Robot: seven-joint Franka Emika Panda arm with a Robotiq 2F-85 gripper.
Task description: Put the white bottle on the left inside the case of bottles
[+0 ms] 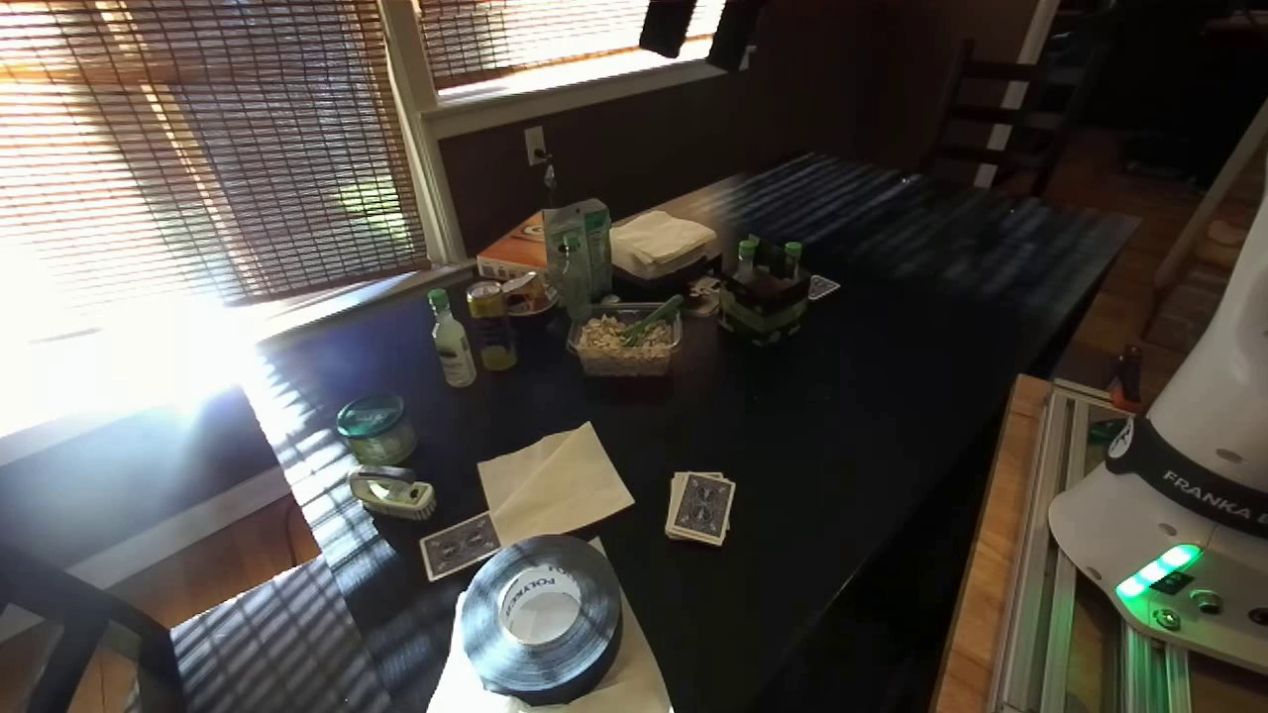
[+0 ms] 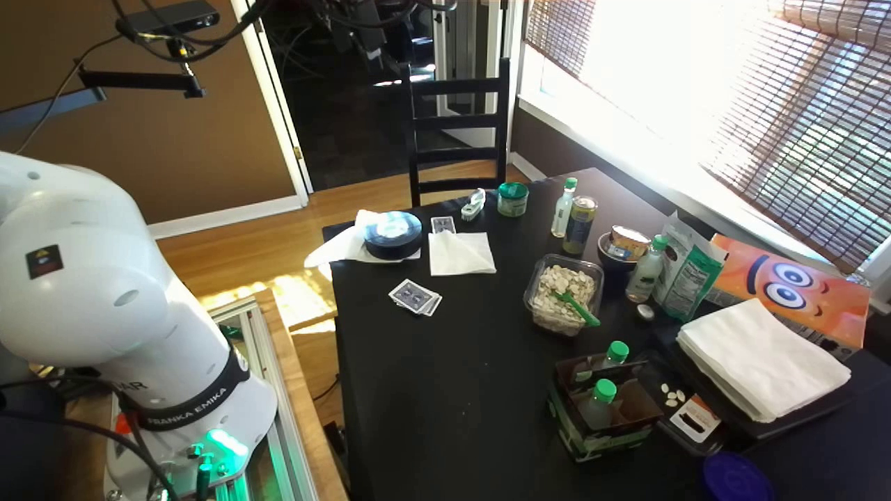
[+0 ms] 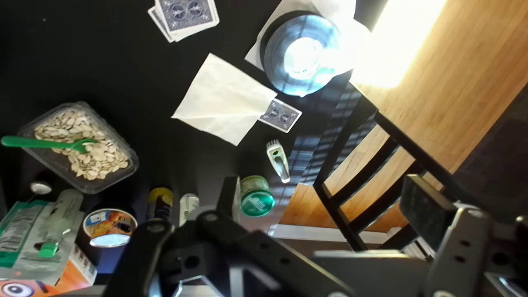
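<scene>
The white bottle [image 1: 455, 349], slim with a green cap and pale label, stands upright beside a yellow-topped can, at the left in an exterior view; it also shows in an exterior view [image 2: 562, 211]. In the wrist view its pale body [image 3: 188, 204] is partly hidden by my gripper. The case of bottles [image 1: 761, 319] is a low dark-green carton holder with green-capped bottles upright in it; it also shows in an exterior view [image 2: 592, 445] with bare compartments. It is out of the wrist view. My gripper [image 3: 330, 202] is open and empty, high above the table, apart from both.
A similar bottle [image 2: 646, 271] stands by a pouch [image 2: 689, 268]. The can [image 2: 580, 224], a seed tub [image 2: 564, 296] and a green-lidded jar [image 2: 513, 200] are near. A tape roll [image 2: 393, 235], brush [image 2: 473, 204], napkin [image 2: 461, 254] and cards [image 2: 415, 297] lie farther along. Stacked napkins [image 2: 763, 358] are beside the case.
</scene>
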